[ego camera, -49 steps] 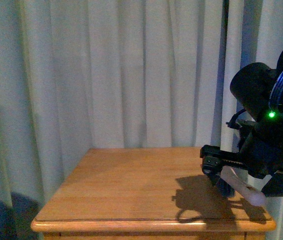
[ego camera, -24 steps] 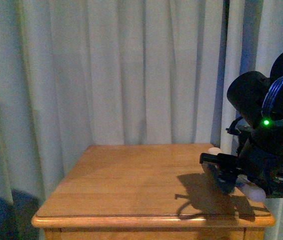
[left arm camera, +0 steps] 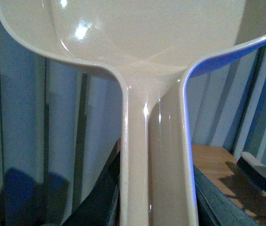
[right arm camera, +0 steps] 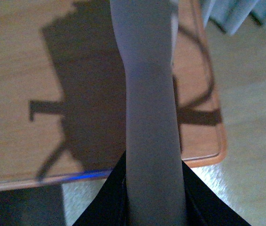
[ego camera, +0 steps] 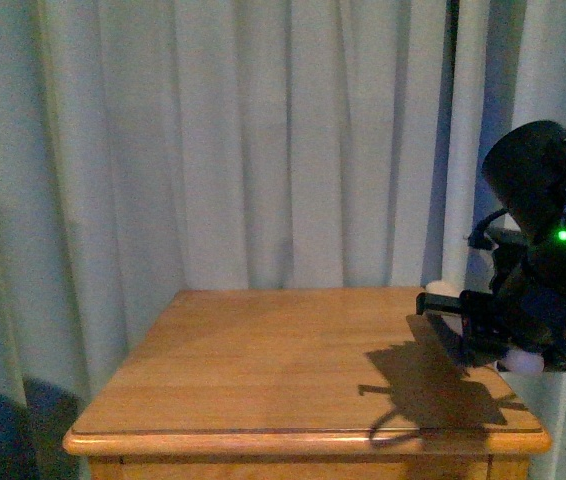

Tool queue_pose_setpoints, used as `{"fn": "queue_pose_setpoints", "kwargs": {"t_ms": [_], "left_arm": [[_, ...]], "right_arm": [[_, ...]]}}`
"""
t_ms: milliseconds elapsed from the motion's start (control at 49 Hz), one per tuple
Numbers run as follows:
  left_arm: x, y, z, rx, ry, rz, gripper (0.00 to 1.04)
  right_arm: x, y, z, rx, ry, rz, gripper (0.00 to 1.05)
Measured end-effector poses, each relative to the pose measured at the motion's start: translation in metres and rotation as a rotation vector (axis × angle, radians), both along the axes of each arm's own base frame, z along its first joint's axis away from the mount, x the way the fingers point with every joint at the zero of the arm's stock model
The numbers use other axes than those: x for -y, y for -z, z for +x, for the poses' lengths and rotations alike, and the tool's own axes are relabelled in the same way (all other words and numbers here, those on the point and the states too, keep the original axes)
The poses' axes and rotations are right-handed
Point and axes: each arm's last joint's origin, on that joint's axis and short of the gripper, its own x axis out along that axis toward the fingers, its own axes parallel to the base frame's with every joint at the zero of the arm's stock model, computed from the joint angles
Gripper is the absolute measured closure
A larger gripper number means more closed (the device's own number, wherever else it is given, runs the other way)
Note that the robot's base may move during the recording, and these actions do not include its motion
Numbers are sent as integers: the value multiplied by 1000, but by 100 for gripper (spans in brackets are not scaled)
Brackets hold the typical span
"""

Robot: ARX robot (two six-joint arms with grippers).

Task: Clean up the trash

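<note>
My left gripper (left arm camera: pixel 156 188) is shut on the handle of a cream dustpan (left arm camera: pixel 142 37), whose pan fills the left wrist view. This gripper does not show in the front view. My right gripper (ego camera: pixel 483 340) is shut on the grey handle of a brush (right arm camera: pixel 149 117) and hangs over the table's right end; the handle's pale end (ego camera: pixel 525 362) sticks out below it. A small pale lump (ego camera: pixel 443 290) shows at the table's back right, just behind the gripper. I cannot tell whether it is the trash wad.
The wooden table (ego camera: pixel 263 370) stands against pale curtains (ego camera: pixel 263 140). Its front right corner (right arm camera: pixel 208 150) and light floor (right arm camera: pixel 246 94) show in the right wrist view. The arm's shadow (ego camera: pixel 423 385) lies on the tabletop's right side.
My right arm with the brush has shifted right and slightly up over the table's right end. The pale lump now shows behind the gripper.
</note>
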Motion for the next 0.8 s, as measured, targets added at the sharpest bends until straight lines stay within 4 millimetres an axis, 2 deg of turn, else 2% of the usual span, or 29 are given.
{"fn": "queue_pose_setpoints", "kwargs": {"t_ms": [61,143,225,266,368,470,531,592,695,797], "left_arm": [[0,0,0,0,0,0,78],[0,0,0,0,0,0,78],[0,0,0,0,0,0,78],[0,0,0,0,0,0,78],[0,0,0,0,0,0,78],[0,0,0,0,0,0,78],[0,0,0,0,0,0,78],[0,0,0,0,0,0,78],[0,0,0,0,0,0,78],[0,0,0,0,0,0,78]], "right_arm": [[2,-7,-6,66,-10,-19,84],[7,-28,-23,206,-43,-46,84],[15,-56,-52,384,-83,-79,84],[21,-71,-72,475,-104,-92,84],[31,-88,-106,594,-113,-110,84],[44,-93,-142,681,-102,-139,84],[53,-91,-172,741,-89,-157,84],[58,-89,-190,773,-87,-161,84],[66,-88,-231,859,-77,-166,84],[72,-87,-256,910,-41,-174,84]]}}
